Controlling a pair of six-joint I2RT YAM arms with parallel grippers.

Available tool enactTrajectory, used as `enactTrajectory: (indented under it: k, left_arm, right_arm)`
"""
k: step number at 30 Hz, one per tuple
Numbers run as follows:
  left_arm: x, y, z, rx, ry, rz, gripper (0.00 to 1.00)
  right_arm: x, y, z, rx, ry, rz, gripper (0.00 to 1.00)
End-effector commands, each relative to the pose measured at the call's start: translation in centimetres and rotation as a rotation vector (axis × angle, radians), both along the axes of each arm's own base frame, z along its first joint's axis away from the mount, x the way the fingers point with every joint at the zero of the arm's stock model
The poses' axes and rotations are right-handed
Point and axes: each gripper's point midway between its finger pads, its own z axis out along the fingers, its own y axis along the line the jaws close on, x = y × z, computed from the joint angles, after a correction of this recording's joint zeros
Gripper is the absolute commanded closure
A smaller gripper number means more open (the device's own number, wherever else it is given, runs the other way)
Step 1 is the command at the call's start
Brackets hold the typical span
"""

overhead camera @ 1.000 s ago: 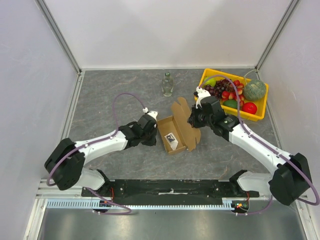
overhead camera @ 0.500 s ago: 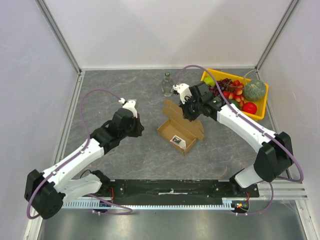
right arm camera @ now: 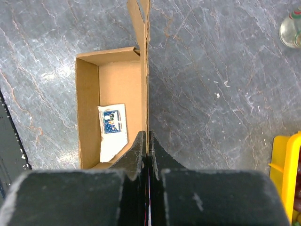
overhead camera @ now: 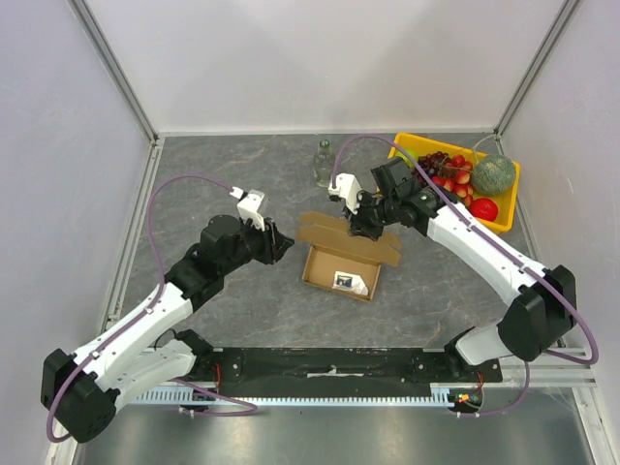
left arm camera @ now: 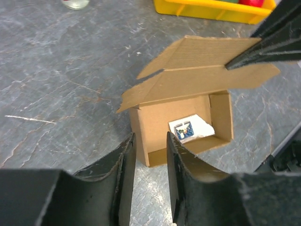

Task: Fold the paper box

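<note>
The paper box [overhead camera: 334, 263] is a small brown carton that hangs open above the grey table, with a white card with a blue picture [overhead camera: 354, 282] inside it. Its lid flap [overhead camera: 349, 235] stands up along the far side. My right gripper [overhead camera: 355, 227] is shut on that flap, and the right wrist view shows its tips [right arm camera: 147, 137] pinching the cardboard edge beside the box's inside [right arm camera: 113, 80]. My left gripper [overhead camera: 282, 242] sits just left of the box. Its jaws [left arm camera: 150, 136] are partly open and hold nothing, and the near corner of the box [left arm camera: 188, 113] shows past the tips.
A glass bottle [overhead camera: 325, 163] stands behind the box. At the back right is a yellow tray [overhead camera: 511, 203] of plastic fruit with a green melon [overhead camera: 495, 174] in it. White walls close in the table on three sides.
My left gripper has gone from shut to partly open and has turned towards the box's left end. My right gripper has swung the lid leftwards, and the box has turned with it.
</note>
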Motion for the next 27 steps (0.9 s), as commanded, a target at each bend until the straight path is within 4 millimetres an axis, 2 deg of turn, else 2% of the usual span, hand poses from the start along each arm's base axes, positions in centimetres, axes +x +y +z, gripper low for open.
enactTrajectory:
  k: [1,5,10,15,19,22,27]
  left_arm:
    - [-0.5,-2.2,2.9,-0.051,-0.179,-0.176,0.59]
    - [-0.8,-2.9,2.4,-0.028,-0.217,-0.250,0.57]
    - [0.0,-3.6,1.3,0.012,-0.221,-0.280,0.57]
    - [0.8,-3.7,0.4,0.083,-0.258,-0.304,0.61]
    - [1.5,-3.0,0.2,0.147,-0.290,-0.288,0.62]
    - [2.0,-3.0,0.9,0.186,-0.331,-0.304,0.62]
    - [2.4,-3.3,0.7,0.259,-0.293,-0.383,0.68]
  right_arm:
    - [-0.3,0.9,1.9,0.044,-0.061,0.101,1.00]
    - [-0.5,1.2,1.4,0.047,-0.046,0.123,1.00]
    - [-0.6,1.4,1.2,0.050,-0.037,0.142,1.00]
    - [-1.1,1.4,1.3,0.041,-0.034,0.200,1.00]
    - [-1.3,1.7,0.9,0.023,0.005,0.247,1.00]
    - [-1.6,1.8,0.4,0.012,0.052,0.278,1.00]
    - [-1.6,2.3,0.2,0.027,0.073,0.307,0.99]
